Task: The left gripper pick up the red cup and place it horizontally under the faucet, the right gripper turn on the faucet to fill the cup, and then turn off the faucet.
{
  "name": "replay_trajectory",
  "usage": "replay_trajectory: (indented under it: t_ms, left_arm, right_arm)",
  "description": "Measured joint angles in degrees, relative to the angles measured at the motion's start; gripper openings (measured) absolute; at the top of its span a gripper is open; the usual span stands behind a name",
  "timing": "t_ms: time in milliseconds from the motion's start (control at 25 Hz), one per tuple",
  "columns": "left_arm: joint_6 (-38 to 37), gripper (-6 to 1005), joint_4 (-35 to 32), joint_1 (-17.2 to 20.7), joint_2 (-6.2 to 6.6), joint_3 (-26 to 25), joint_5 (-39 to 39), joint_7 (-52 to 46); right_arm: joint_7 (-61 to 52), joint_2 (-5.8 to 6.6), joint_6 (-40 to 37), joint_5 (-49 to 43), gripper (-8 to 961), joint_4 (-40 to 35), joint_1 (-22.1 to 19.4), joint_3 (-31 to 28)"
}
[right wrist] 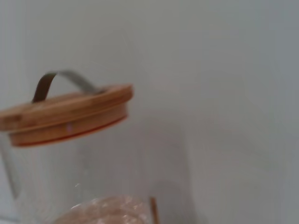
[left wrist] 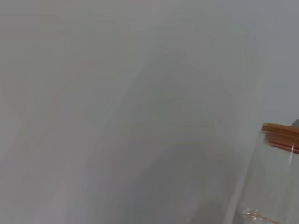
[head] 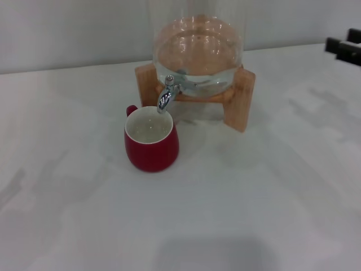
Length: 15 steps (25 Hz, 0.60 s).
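Red cup [head: 151, 141] stands upright on the white desk [head: 237, 214], its white inside showing and its small loop handle turned toward the back left. It sits directly below the chrome faucet [head: 167, 94], whose spout curves down over the cup's far rim; I cannot tell whether any water is running. The faucet is fixed to the front of the clear glass dispenser jar [head: 197, 51], which rests in a wooden stand [head: 243, 97] just behind the cup.

My right hand [head: 343, 47] shows only as black finger parts at the far right edge of the head view, raised near the back of the desk, well apart from the faucet and the cup. It is partly open, and it grasps nothing that I can see. From my right wrist I look across at the top of the jar: its round wooden lid [right wrist: 65, 114] with a thin metal loop handle [right wrist: 60, 81] lies tilted in that view, against a plain grey wall [right wrist: 224, 70].

My left hand appears in no view. Its wrist camera faces the same grey wall, catching just the jar's glass side [left wrist: 261, 186] and a sliver of the wooden lid.

Nothing lies between the cup and either side of the desk.
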State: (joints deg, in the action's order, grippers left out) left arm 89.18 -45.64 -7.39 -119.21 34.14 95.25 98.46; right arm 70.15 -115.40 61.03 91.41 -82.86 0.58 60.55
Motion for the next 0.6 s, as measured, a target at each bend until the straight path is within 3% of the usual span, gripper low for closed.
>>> replay_trajectory:
  t_ms: [160,240,600]
  left_arm:
    - [0.51,893,-1.14,0.54,0.22,-0.51,-0.71,-3.16]
    - [0.64,893,-1.75,0.63,0.21,-0.77,-0.77,-4.20]
    - [0.16,893,-2.21,-0.13,1.11,-0.84,-3.85,-12.53]
  right_arm:
    - [1.12,0.09,1.24,2.47,675,1.12,-1.36,-3.94]
    - [1.56,0.08,3.64,3.83,675,3.05,-1.46,-7.58]
    - [6.66,0.06,8.03,10.02,667,10.03,-0.45,-10.13]
